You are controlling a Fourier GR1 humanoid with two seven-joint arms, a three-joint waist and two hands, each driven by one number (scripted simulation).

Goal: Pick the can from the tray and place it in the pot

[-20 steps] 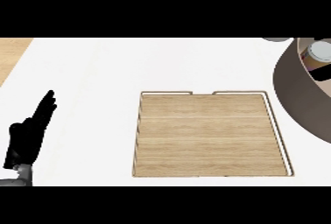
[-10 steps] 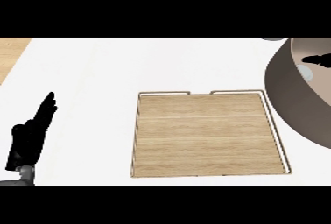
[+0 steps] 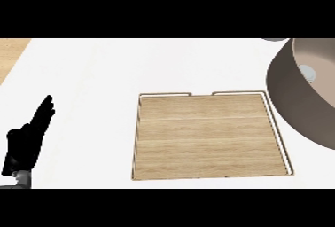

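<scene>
The wooden tray (image 3: 211, 137) with a thin raised rim lies in the middle of the white counter, and nothing stands on it. At the right edge rises the large taupe pot (image 3: 294, 111), partly cut off by the view. Inside it, near the wall, shows a small pale round thing (image 3: 307, 72) that looks like the can's top. My left hand (image 3: 26, 142) rests at the lower left, open, fingers straight and pointing up, far from the tray. My right hand does not show.
A small grey object (image 3: 274, 39) peeks in at the top edge, just left of the pot. A strip of wooden surface (image 3: 12, 53) shows at the top left corner beyond the white counter (image 3: 131, 66).
The black right hand seen over the pot's opening has gone out of view. A pale round thing still shows inside the pot. The left hand has stayed still.
</scene>
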